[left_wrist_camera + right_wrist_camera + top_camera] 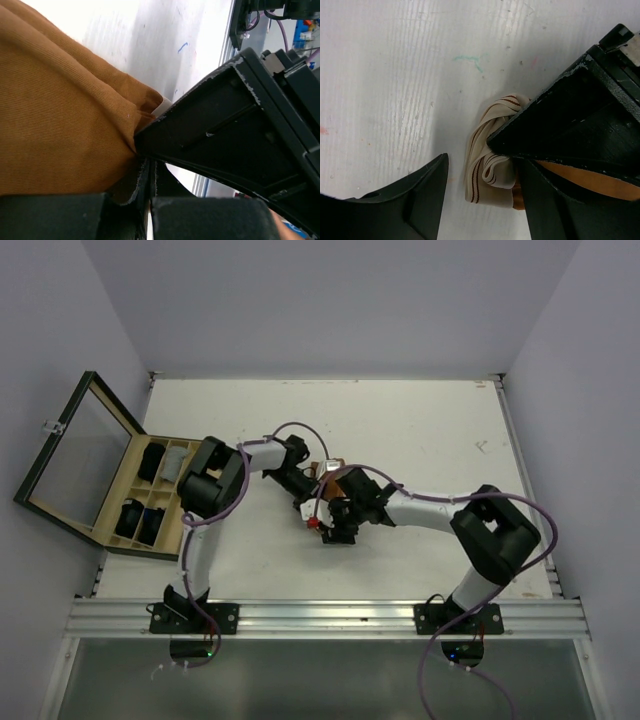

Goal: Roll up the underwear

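Note:
An orange-brown underwear [60,120] with a cream, brown-striped waistband [487,165] lies bunched on the white table. My left gripper [149,200] is shut on the edge of its cloth. The waistband end sits between the parted fingers of my right gripper [482,167], with a gap left to the left finger [405,205]. In the top view both grippers, left [312,502] and right [335,522], meet at the table's middle and hide most of the garment. Black underwear [150,462] lies in the wooden box.
The compartmented wooden box [118,490] stands at the left table edge, its glass lid [80,455] swung open to the left. More dark garments [135,520] fill its near compartments. White walls close the table in on the back and sides.

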Available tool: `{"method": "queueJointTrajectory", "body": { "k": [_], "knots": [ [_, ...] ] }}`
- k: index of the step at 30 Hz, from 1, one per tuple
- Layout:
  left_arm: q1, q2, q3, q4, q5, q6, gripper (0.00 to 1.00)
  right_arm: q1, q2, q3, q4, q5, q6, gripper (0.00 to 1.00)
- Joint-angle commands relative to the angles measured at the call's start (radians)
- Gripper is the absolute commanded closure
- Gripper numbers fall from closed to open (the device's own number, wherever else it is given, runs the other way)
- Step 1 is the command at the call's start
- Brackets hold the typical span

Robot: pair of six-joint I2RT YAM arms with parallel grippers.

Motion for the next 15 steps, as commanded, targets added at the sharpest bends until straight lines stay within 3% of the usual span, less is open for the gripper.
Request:
{"method": "queueJointTrajectory", "body": {
  "k": [1, 6, 9, 10, 12, 13, 14, 15],
  "knots": [
    [0.03, 0.08, -0.104, 0.064, -0.434, 0.071, 1.0, 0.015, 0.022, 0.042, 0.08, -0.061, 0.019, 0.38],
    [0.055, 0.067, -0.121, 0.053, -0.418, 0.067, 1.0, 0.046, 0.057, 0.039, 0.129, -0.074, 0.023, 0.43],
    [0.07, 0.059, -0.124, 0.053, -0.405, 0.056, 1.0, 0.074, 0.106, 0.04, 0.148, -0.072, 0.032, 0.54],
    [0.076, 0.053, -0.125, 0.053, -0.398, 0.056, 1.0, 0.077, 0.117, 0.039, 0.164, -0.072, 0.041, 0.63],
    [0.08, 0.037, -0.13, 0.062, -0.398, 0.042, 1.0, 0.08, 0.141, 0.042, 0.174, -0.081, 0.082, 0.72],
    [0.081, 0.006, -0.142, 0.078, -0.398, 0.035, 0.96, 0.08, 0.156, 0.046, 0.162, -0.09, 0.09, 0.84],
    [0.084, -0.015, -0.153, 0.09, -0.391, 0.032, 0.86, 0.08, 0.163, 0.054, 0.158, -0.103, 0.104, 0.9],
    [0.086, -0.063, -0.163, 0.104, -0.389, 0.013, 0.84, 0.075, 0.167, 0.054, 0.16, -0.113, 0.111, 0.94]
  ]
}}
